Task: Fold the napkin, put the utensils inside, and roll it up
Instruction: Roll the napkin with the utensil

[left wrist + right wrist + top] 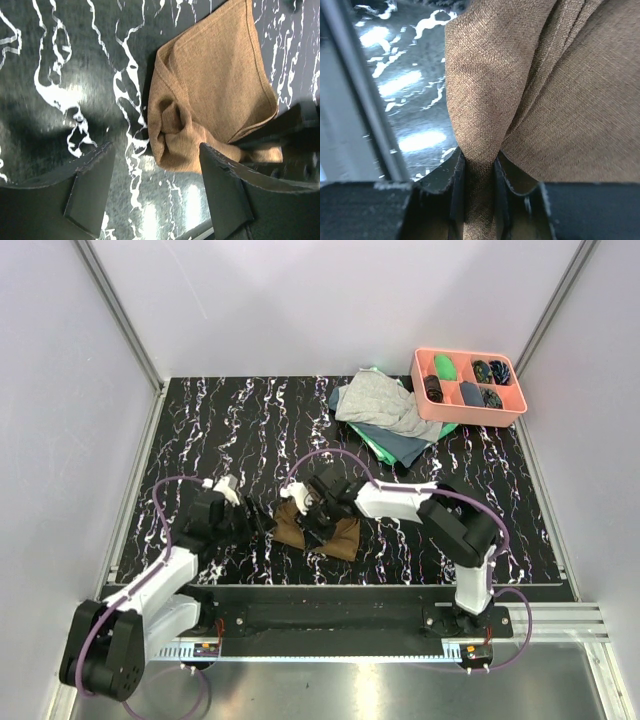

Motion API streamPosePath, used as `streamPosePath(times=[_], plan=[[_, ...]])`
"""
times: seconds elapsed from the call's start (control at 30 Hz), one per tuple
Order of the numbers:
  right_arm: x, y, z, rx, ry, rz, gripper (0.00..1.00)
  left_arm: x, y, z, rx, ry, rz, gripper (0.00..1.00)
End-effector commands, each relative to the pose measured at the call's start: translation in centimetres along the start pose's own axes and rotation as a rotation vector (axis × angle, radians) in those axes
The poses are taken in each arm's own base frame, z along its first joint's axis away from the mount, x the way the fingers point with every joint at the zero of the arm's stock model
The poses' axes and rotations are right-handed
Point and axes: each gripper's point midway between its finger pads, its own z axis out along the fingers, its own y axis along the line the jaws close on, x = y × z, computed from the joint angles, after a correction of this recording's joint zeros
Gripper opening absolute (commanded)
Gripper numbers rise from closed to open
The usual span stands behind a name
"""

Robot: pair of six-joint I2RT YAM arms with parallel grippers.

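At the near edge of the table [220,420], just beyond the arm bases, both grippers meet over the napkin [215,85], which lies crumpled a little left of centre in the front strip of the marbled top. The left gripper [156,149] stands wide open and holds nothing; the napkin's bunched end sits just ahead of the gap between its fingers, with the hemmed edge running away to the right. The right gripper [480,156] is pinched tight on a raised fold of the napkin, cloth draping up from the narrow slit between its jaws. Beyond them the middle and far left of the table lie bare up to the side rails. At the far right a grey cloth [385,405] lies heaped on a green cloth [372,443], beside a pink tray [420,362] in the corner.
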Motion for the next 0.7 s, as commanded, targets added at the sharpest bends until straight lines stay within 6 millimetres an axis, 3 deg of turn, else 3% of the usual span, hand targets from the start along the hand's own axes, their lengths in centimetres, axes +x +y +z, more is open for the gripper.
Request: streamPosePath(times=[0.0, 0.3, 0.5, 0.6, 0.67], plan=[[0.1, 3.1, -0.5, -0.287, 0.032, 0.145, 0.20, -0.3, -0.6, -0.1, 0.062, -0.050, 0.032, 0.70], [0.3, 3.1, -0.2, -0.531, 0.049, 0.306, 0.19, 0.7, -1.1, 0.9, 0.123, -0.009, 0.008, 0.68], [0.7, 2.6, 0.4, -0.588, 0.066, 0.354, 0.18, 1.5, -1.5, 1.9, 0.174, 0.027, -0.019, 0.64], [0.9, 2.4, 0.6, -0.592, 0.079, 0.361, 0.18, 1.6, -1.8, 2.3, 0.188, 0.035, -0.026, 0.59], [1.1, 2.3, 0.7, -0.587, 0.086, 0.368, 0.18, 1.6, -1.9, 2.5, 0.195, 0.037, -0.028, 0.50]])
